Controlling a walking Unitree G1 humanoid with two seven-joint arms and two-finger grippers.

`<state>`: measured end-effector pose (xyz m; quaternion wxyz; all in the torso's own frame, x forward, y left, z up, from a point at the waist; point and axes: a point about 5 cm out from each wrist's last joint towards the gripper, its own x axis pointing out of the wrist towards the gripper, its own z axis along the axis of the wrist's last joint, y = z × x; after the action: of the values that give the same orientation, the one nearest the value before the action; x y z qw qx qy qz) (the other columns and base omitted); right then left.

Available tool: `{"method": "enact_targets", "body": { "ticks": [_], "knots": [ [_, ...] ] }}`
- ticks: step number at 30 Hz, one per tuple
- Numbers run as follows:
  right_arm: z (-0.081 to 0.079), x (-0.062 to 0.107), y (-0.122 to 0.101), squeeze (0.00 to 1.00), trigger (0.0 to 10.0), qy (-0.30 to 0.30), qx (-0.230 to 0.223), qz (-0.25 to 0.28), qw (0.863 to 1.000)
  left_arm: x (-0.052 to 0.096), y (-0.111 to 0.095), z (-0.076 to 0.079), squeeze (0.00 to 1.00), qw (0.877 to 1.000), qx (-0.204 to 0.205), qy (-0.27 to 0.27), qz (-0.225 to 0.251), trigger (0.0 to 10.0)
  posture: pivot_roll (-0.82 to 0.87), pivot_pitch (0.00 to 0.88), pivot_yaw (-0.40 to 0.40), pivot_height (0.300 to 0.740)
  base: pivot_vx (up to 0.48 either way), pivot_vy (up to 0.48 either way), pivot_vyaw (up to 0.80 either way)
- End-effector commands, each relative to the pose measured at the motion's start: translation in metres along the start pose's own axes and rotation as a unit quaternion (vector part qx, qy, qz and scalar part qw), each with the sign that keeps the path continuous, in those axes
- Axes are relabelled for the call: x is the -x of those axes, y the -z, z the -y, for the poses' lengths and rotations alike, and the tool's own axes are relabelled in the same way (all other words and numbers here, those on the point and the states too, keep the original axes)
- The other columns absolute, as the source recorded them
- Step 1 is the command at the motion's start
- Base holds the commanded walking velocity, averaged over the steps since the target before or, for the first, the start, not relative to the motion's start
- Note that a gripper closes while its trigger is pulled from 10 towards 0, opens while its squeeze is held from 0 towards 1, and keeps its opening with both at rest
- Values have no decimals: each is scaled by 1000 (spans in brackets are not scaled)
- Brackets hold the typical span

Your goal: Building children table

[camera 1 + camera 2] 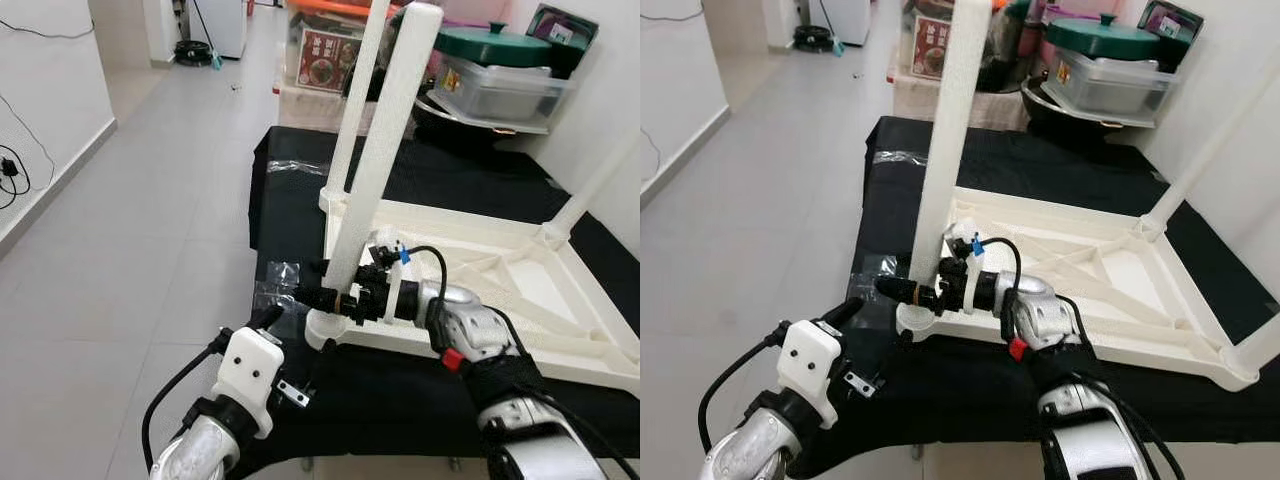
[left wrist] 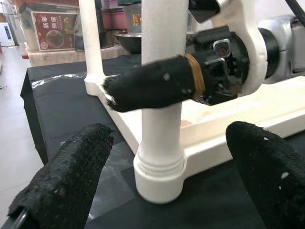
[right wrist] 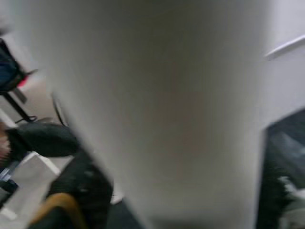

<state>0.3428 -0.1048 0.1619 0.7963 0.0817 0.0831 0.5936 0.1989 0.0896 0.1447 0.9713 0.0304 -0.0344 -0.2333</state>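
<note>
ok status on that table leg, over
Right hand open around the near table leg, standing in its corner socket. Left hand open, just short of the leg's base. Nothing in the way.

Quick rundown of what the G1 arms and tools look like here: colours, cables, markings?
Both arms have silver metal shells. The right arm has a red tab, black cabling and a blue clip near the wrist. Its tool has black textured fingers with a tan band. The left tool sits past a white boxy mount with a looping black cable; its fingers are black and pebbled.

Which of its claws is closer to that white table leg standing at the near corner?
Right. The right claw is open around the leg just above its socket; the left claw is open, a little short of the leg's base.
</note>
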Motion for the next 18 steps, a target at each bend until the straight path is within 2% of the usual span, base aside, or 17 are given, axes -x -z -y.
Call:
{"method": "enact_targets", "body": {
  "ticks": [1, 7, 9, 10, 11, 12, 13, 14, 15, 16, 17, 18],
  "knots": [
    [-2, -12, -2, 0, 0, -27, 5, 0, 1000, 0, 2, 2, 0, 1000, 2, 3, -2, 10000, 165, 0, -149, 740, 0, 0, 0],
    [-1, -16, 3, 0, 0, 1, 21, 1, 1000, 0, 2, 0, 0, 1000, 1, 0, -2, 10000, 160, 0, -144, 740, 0, 0, 0],
    [1, -17, 8, 0, 0, 55, 25, 4, 998, 0, 3, 0, 0, 1000, 0, 0, -3, 10000, 153, 0, -142, 740, 0, 0, 0],
    [9, -17, 11, 0, 0, 135, 25, 9, 991, 0, 3, 0, 0, 1000, 0, 0, -3, 10000, 149, 0, -141, 740, 0, 0, 0],
    [21, -14, 14, 0, 0, 260, 12, 9, 966, -1, 3, 0, 0, 1000, 1, 0, -2, 10000, 147, 0, -138, 740, 0, 0, 0],
    [21, -14, 14, 0, 0, 260, 12, 9, 966, -1, 3, 0, 0, 1000, 1, 0, -2, 10000, 147, 0, -138, 740, 0, 0, 0],
    [28, -10, 17, 0, 0, 343, 3, 7, 939, -1, 3, 0, 0, 1000, 2, 0, -2, 10000, 147, 0, -138, 740, 0, 0, 0],
    [28, -10, 17, 0, 0, 343, 3, 7, 939, -1, 3, 0, 0, 1000, 2, 0, -2, 10000, 147, 0, -138, 740, 0, 0, 0],
    [40, 12, 19, 0, 0, 532, -4, 19, 847, -1, 3, 1, 0, 1000, 3, 2, -2, 10000, 143, 0, -139, 740, 0, 0, 0],
    [40, 12, 19, 0, 0, 532, -4, 19, 847, -1, 3, 1, 0, 1000, 3, 2, -2, 10000, 143, 0, -139, 740, 0, 0, 0],
    [40, 27, 21, 0, 0, 614, -9, 31, 789, -1, 3, 0, 0, 1000, 2, 2, -3, 10000, 139, 0, -133, 740, 0, 0, 0],
    [40, 27, 21, 0, 0, 614, -9, 31, 789, -1, 3, 0, 0, 1000, 2, 2, -3, 10000, 139, 0, -133, 740, 0, 0, 0]
  ]
}}
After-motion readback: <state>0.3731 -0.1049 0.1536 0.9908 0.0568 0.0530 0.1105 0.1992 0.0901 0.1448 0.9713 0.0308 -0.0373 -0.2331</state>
